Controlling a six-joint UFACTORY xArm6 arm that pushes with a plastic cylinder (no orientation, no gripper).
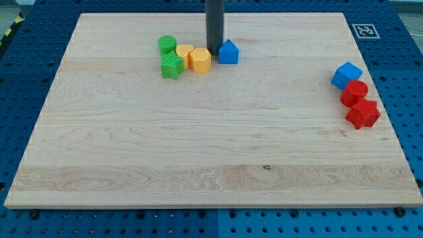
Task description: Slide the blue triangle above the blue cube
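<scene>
Camera view is showing a pale wooden tabletop (198, 145) lying on a blue pegboard (403, 59). No pincer is fitted on this arm; a dark rod (215, 23) is coming down from the view's top, and my tip (215, 51) is resting on the wood just at the left edge of the blue triangle (229, 52), touching it or nearly so. That triangle is sitting in the upper middle of the tabletop.

Just left of the tip, two yellow blocks are lying side by side: a yellow hexagon (200, 60) and, touching it on its left, a rounder yellow block (184, 52). Further left, a green cylinder (167, 45) is standing above a green star (172, 65), and the star is pressing against the yellow pair.

Well apart, near the view's right edge, the blue cube (346, 75) is sitting at the head of a short column. Below it, touching, a red cylinder (355, 92) is standing, and below that a red star (363, 114).

A printed marker (364, 30) is sitting at the tabletop's upper right corner.
</scene>
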